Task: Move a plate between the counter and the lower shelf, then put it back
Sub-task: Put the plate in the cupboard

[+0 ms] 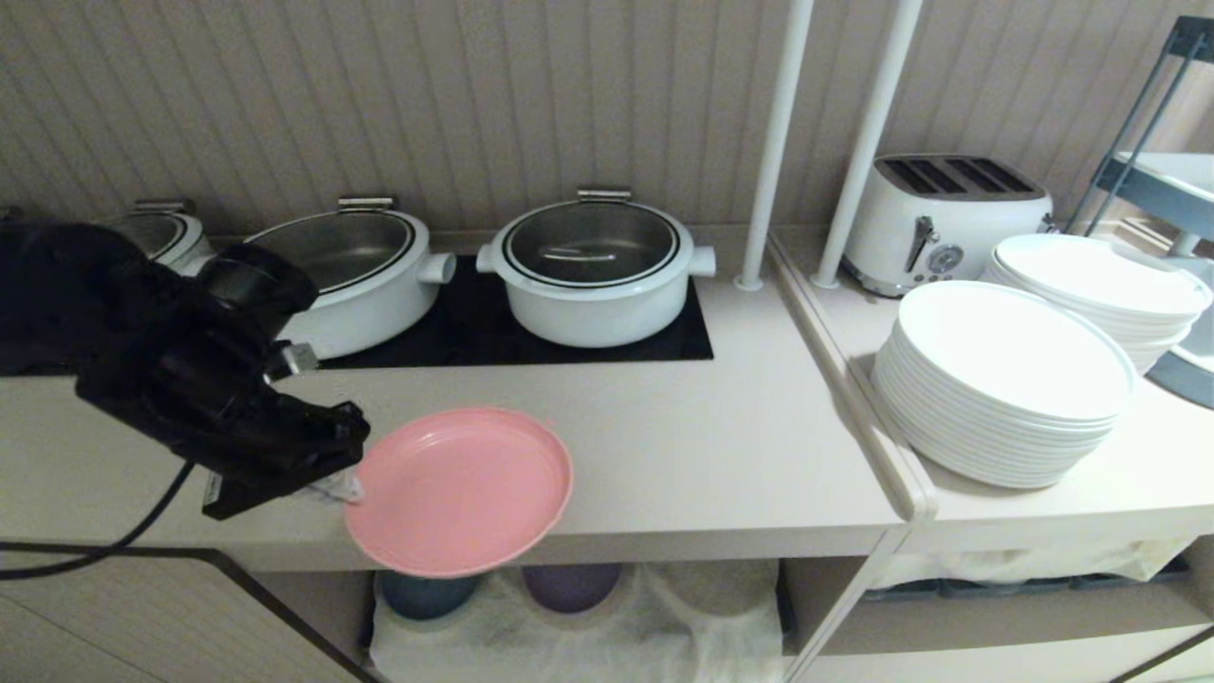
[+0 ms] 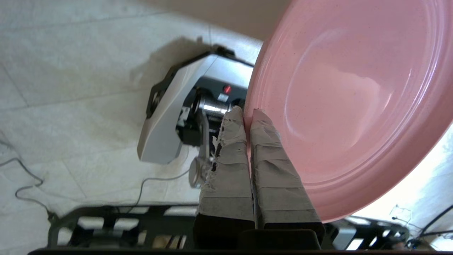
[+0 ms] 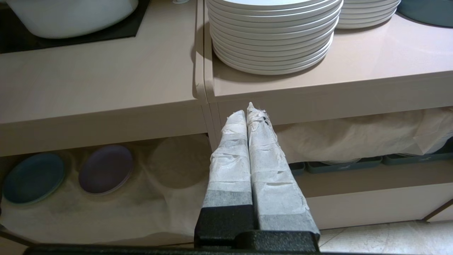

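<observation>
One small round pink plate (image 1: 460, 490) over the beige counter (image 1: 721, 446) front edge, rim pinched by left gripper (image 1: 343, 489); wrist view alone shows tiled floor (image 2: 70, 71). Right gripper (image 3: 247, 113) closed, empty.

Bare counter (image 1: 721, 446) lies open between the pink plate (image 1: 460, 489) and the white plate stacks (image 1: 1005, 389). Behind, the pots (image 1: 593, 270) and two white poles (image 1: 773, 142) block passage.

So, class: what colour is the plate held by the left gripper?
Plain pink plate, no pattern; left gripper pinches its rim. Best in the left wrist view.
</observation>
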`<state>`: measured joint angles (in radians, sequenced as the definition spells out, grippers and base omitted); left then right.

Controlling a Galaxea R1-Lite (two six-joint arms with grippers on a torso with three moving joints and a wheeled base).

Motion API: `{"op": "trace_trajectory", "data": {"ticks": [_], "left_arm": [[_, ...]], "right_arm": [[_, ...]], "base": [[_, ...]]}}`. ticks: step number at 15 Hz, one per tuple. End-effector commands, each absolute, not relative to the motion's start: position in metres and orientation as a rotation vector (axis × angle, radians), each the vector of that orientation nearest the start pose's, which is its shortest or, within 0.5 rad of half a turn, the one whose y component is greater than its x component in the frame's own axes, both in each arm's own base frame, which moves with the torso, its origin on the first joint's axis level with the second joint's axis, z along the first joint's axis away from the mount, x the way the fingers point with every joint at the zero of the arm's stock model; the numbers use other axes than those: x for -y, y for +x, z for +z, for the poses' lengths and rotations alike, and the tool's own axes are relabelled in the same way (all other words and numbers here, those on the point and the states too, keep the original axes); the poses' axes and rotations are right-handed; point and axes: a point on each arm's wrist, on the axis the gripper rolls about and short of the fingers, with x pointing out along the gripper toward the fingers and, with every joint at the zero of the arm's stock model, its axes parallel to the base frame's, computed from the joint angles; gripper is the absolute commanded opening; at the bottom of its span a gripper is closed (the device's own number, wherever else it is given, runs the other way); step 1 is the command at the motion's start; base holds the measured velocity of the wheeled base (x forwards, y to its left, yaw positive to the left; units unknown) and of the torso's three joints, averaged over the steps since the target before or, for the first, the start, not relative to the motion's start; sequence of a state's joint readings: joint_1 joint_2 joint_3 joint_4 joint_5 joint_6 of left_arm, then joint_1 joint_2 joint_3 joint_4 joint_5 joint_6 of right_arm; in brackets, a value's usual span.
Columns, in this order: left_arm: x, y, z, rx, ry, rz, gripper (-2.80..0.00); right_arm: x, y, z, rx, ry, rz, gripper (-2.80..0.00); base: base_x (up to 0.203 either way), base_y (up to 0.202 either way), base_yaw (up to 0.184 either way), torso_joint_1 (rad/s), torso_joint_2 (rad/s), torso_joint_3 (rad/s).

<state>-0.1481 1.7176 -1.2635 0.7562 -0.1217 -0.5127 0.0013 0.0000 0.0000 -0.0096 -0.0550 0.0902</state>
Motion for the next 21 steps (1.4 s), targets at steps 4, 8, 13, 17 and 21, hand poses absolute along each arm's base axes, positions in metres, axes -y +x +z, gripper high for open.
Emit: {"op": "trace_trajectory", "data": {"ticks": [4,8,13,17,21], "left_arm": [[0.033,0.211,0.198,-1.233,-0.437,0.082,-2.8],[0.029,0.18,0.195,-1.233,-0.438,0.081,-2.8],[0.025,0.15,0.177,-1.194,-0.447,0.056,-2.8],[0.024,0.142,0.171,-1.187,-0.453,0.051,-2.8],[0.024,0.14,0.168,-1.202,-0.451,0.056,-2.8]], "right_arm": [[0.001,-0.023,0.076,0.012,0.091,-0.053,-2.8],[0.001,-0.023,0.077,0.013,0.091,-0.053,-2.8],[0.001,-0.023,0.076,0.012,0.091,-0.053,-2.8],[0.001,-0.023,0.076,0.012,0.091,-0.053,-2.8],[0.001,-0.023,0.077,0.013,0.091,-0.053,-2.8]], "base": [[0.0,0.0,0.0,0.0,0.0,0.0],[0.0,0.0,0.0,0.0,0.0,0.0],[0.0,0.0,0.0,0.0,0.0,0.0],[0.0,0.0,0.0,0.0,0.0,0.0],[0.0,0.0,0.0,0.0,0.0,0.0]]}}
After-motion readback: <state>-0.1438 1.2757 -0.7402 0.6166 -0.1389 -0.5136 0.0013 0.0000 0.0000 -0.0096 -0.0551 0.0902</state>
